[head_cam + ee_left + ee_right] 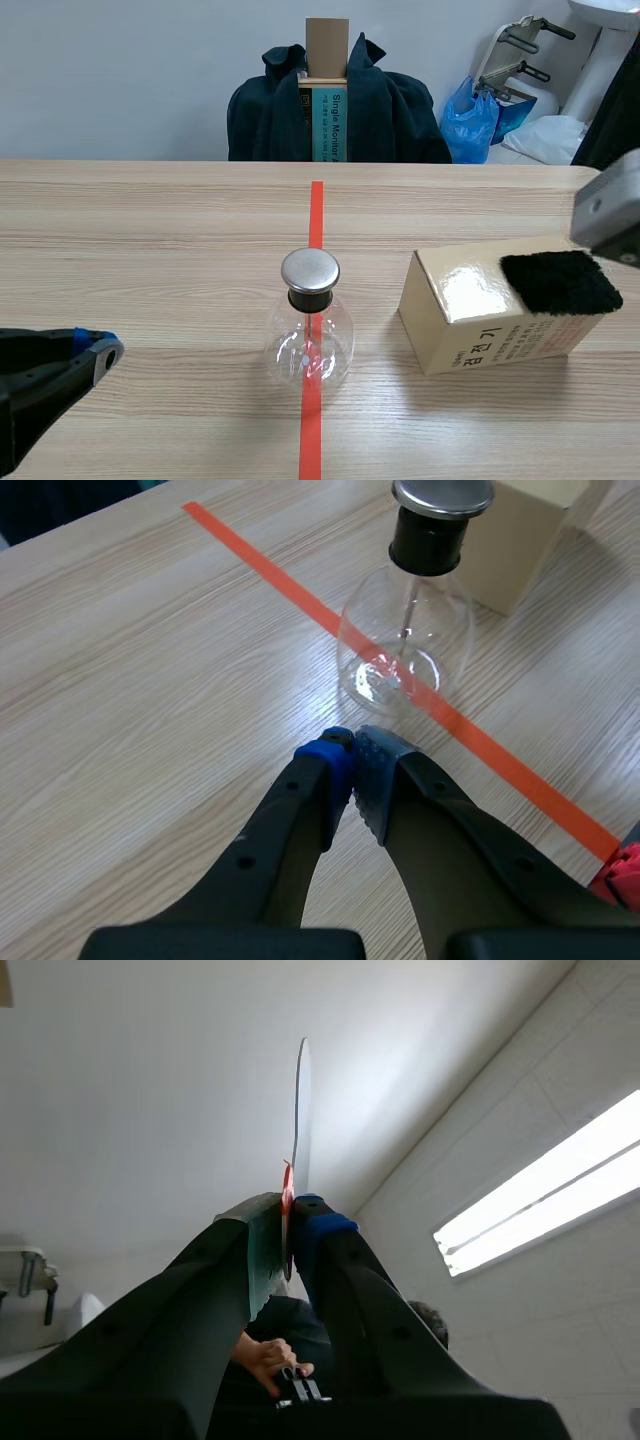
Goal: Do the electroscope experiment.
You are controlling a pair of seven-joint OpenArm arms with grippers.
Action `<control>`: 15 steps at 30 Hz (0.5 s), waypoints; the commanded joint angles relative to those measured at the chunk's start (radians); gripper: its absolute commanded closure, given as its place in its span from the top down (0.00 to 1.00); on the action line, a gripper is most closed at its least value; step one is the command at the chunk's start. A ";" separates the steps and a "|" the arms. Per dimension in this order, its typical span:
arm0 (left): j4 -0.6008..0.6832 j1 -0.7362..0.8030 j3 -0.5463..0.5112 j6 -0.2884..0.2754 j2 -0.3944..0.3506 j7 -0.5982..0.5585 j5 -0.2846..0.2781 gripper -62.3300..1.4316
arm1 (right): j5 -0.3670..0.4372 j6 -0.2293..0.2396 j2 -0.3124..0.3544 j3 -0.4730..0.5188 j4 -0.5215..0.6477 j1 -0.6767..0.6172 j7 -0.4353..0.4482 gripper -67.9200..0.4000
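**Glass electroscope (310, 318) on the tape line, strip (302, 1110) gripped**

The electroscope stands at the centre of the frame on the pale wood-grain desk (150, 250), right on the orange-red tape line. It is a round flask of clear glass with a black stopper, a flat brushed-metal disc on top and a thin rod inside. To its right lies a glossy tan cardboard box (470, 320) with a black fuzzy pad (560, 282) on top. The left hand (352, 748), at lower left, is closed on nothing, with the flask just ahead of it. The right hand (288, 1225) pinches the thin, flat, pale strip, which points toward the ceiling.
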 commanded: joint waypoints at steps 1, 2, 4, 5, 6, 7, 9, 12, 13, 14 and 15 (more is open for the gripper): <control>-0.029 -0.042 0.039 -0.021 -0.012 -0.030 -0.007 0.07 | 0.031 -0.058 0.002 0.018 0.029 0.007 -0.003 0.02; -0.058 -0.066 0.061 -0.031 -0.016 -0.044 -0.006 0.07 | 0.041 -0.058 0.002 0.025 0.040 0.010 -0.003 0.02; -0.126 -0.126 0.112 -0.033 -0.017 -0.060 -0.006 0.07 | 0.053 -0.058 0.002 0.039 0.063 0.013 -0.003 0.02; -0.161 -0.159 0.138 -0.033 -0.017 -0.067 -0.006 0.07 | 0.058 -0.058 0.002 0.048 0.073 0.013 -0.003 0.02; -0.198 -0.194 0.164 -0.033 -0.017 -0.073 -0.006 0.07 | 0.064 -0.058 0.002 0.055 0.084 0.013 -0.002 0.02; -0.235 -0.230 0.190 -0.033 -0.016 -0.080 -0.006 0.07 | 0.077 -0.058 0.002 0.062 0.094 0.013 0.003 0.02; -0.308 -0.301 0.240 -0.033 -0.016 -0.100 -0.006 0.07 | 0.094 -0.058 0.002 0.073 0.113 0.013 0.005 0.02; -0.408 -0.399 0.307 -0.033 -0.016 -0.136 -0.007 0.07 | 0.119 -0.058 0.002 0.085 0.137 0.013 0.011 0.02; -0.439 -0.427 0.327 -0.033 -0.013 -0.149 -0.007 0.07 | 0.120 -0.058 0.002 0.088 0.142 0.013 0.012 0.02; -0.467 -0.453 0.344 -0.033 -0.011 -0.159 -0.006 0.07 | 0.120 -0.058 0.002 0.088 0.145 0.013 0.012 0.02; -0.494 -0.477 0.364 -0.033 -0.008 -0.171 -0.006 0.07 | 0.120 -0.058 0.002 0.088 0.148 0.013 0.012 0.02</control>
